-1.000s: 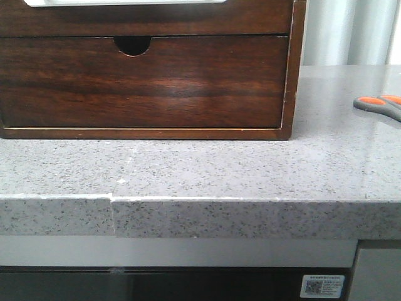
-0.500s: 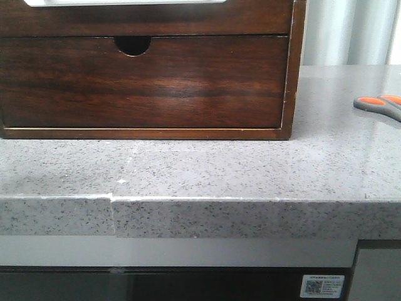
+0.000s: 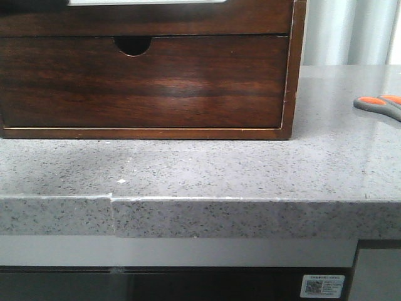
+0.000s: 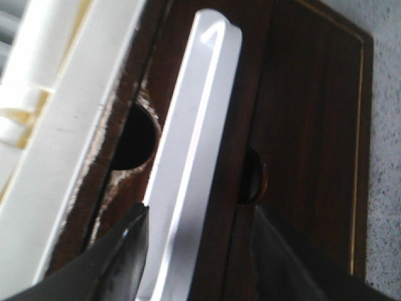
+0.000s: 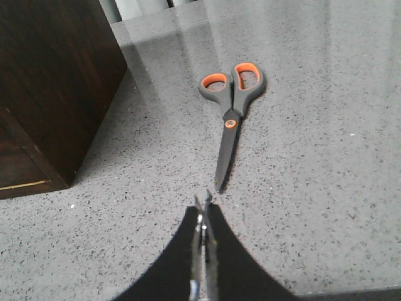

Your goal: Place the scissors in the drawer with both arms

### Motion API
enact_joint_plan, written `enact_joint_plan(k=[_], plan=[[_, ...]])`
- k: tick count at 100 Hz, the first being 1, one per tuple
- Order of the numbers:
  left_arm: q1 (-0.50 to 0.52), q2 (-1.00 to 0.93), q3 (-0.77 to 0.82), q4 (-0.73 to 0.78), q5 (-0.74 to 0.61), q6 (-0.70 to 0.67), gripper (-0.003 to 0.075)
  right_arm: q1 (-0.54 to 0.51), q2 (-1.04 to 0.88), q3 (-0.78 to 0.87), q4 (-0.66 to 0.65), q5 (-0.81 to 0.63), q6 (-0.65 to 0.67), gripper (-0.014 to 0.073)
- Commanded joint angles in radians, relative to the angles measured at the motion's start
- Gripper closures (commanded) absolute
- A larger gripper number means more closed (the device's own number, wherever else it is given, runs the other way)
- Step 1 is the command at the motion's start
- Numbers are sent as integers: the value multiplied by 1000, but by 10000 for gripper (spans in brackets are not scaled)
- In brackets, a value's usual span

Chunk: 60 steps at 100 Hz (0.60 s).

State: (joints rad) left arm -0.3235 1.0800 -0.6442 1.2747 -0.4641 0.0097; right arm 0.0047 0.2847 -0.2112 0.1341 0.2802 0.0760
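Left pincer (image 4: 197, 241) is up at the wooden drawer box (image 3: 144, 69), jaws spread wide, one finger (image 4: 128, 251) on each side of the white strip (image 4: 194, 163) that shows in the top drawer's (image 3: 150, 19) wide cutout. Can't tell if either finger actually touches it. That drawer's front sits level with the box front in the front view, dark glossy brown. Below it is the lower drawer (image 3: 144, 81) with the small semicircular notch (image 3: 133, 44), also flush. Box stands on the grey speckled counter (image 3: 207, 169), back from the counter's front edge.

Scissors (image 5: 230, 116) lie flat on the counter, right of the box and well apart from it, blades closed. Grey handles, orange lining in the loops. In the front view only the handles show at the right border.

Right pincer (image 5: 202, 204) hangs over the counter with jaws pressed together, holding nothing. Its tips are just short of the blade tip, not touching.
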Motion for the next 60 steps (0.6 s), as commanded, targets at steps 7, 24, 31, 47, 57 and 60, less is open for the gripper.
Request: enact_joint_plan(k=[7, 24, 31, 47, 57, 60], plan=[[-25, 43, -65, -8, 34, -2, 376, 2, 16, -28, 4, -82, -8, 655], [-25, 81, -85, -8, 105, -2, 396, 2, 16, -28, 4, -82, -8, 655], [-25, 85, -90, -8, 116, -2, 444, 2, 16, -28, 4, -82, -8, 655], [-29, 82, -90, -8, 111, -2, 704, 2, 16, -28, 4, -82, -8, 655], [-43, 75, -90, -8, 109, -2, 738, 2, 16, -28, 4, -82, -8, 655], [-47, 69, -90, -8, 109, -2, 738, 2, 16, -28, 4, -80, -8, 655]])
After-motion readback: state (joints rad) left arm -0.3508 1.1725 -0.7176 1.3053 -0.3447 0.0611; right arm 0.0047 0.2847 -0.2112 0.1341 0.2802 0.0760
